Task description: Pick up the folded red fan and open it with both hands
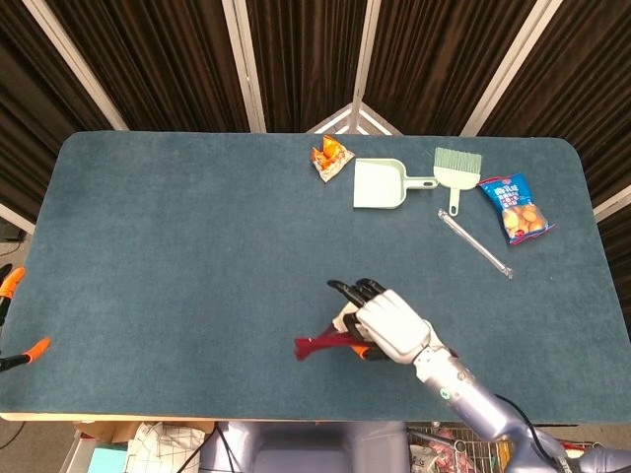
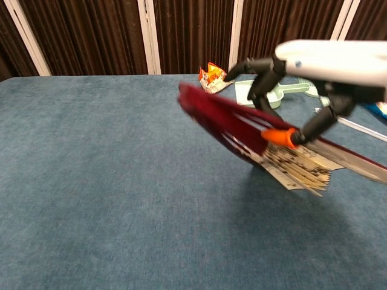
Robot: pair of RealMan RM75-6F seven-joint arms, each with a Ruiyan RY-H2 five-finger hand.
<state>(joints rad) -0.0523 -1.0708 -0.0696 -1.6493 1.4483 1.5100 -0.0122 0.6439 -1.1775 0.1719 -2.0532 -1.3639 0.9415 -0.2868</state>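
Note:
My right hand (image 1: pixel 389 325) holds the red fan (image 1: pixel 317 344) in the air above the front middle of the table; only the fan's red ribs stick out to the left of the hand in the head view. In the chest view the right hand (image 2: pixel 320 66) is high at the right, fingers curled over the fan (image 2: pixel 224 124). The fan hangs tilted, its red ribs pointing up and left and its white printed pleats (image 2: pixel 296 168) bunched low. My left hand shows only at the left edge of the head view.
At the back of the blue table (image 1: pixel 177 256) lie an orange snack packet (image 1: pixel 331 158), a green dustpan (image 1: pixel 380 184), a green brush (image 1: pixel 456 168), a blue snack bag (image 1: pixel 515 207) and a clear stick (image 1: pixel 474 242).

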